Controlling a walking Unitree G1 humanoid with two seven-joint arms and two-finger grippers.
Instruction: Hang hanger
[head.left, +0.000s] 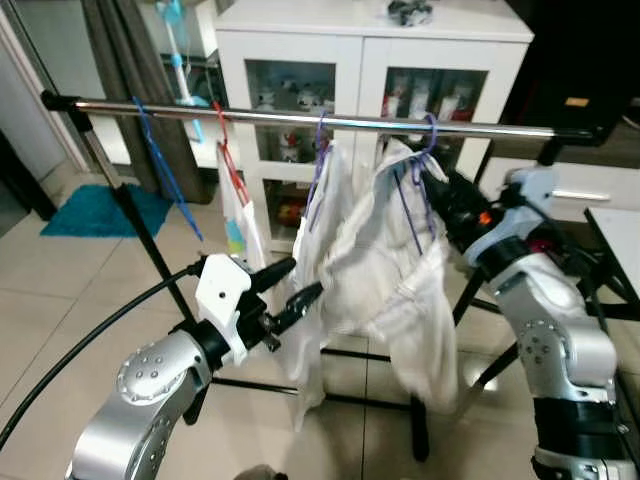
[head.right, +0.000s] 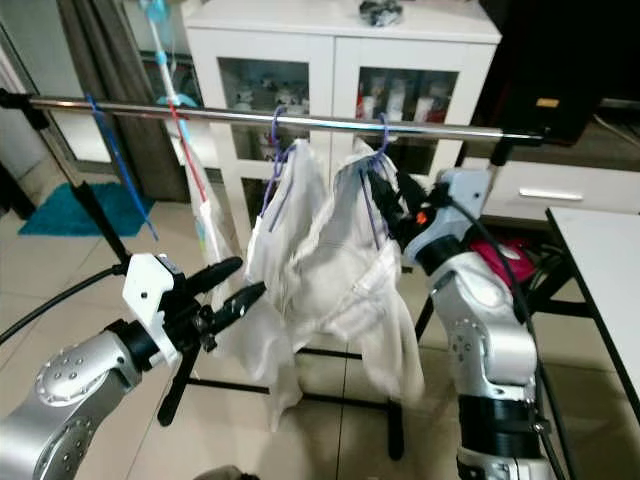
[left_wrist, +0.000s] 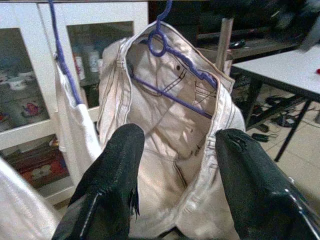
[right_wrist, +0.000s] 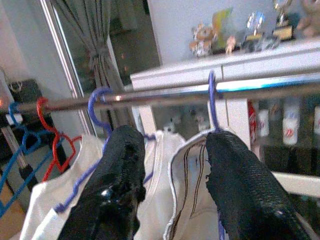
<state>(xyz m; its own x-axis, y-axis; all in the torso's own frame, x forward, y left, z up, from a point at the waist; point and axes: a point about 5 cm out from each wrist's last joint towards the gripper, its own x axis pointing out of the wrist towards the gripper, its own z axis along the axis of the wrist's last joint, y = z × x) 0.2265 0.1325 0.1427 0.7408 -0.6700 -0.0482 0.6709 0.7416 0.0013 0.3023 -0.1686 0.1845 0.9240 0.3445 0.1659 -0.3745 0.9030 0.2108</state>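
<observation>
Risk sits at your right gripper (head.left: 432, 190): fingers spread beside the purple hanger (right_wrist: 212, 107) already hooked on the rail (head.left: 300, 118), so pulling back carelessly could snag and unhook it; left gripper (head.left: 292, 283) gapes empty

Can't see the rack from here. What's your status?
Right gripper open, up at purple hanger hooked on rail. Left gripper open, at white garment's edge. Nothing blocking.

A home room: tiled floor (head.left: 60, 290), white glass-door cabinet (head.left: 370, 60), curtain (head.left: 125, 50), clothes rail (head.left: 300, 117) hung with laundry.
</observation>
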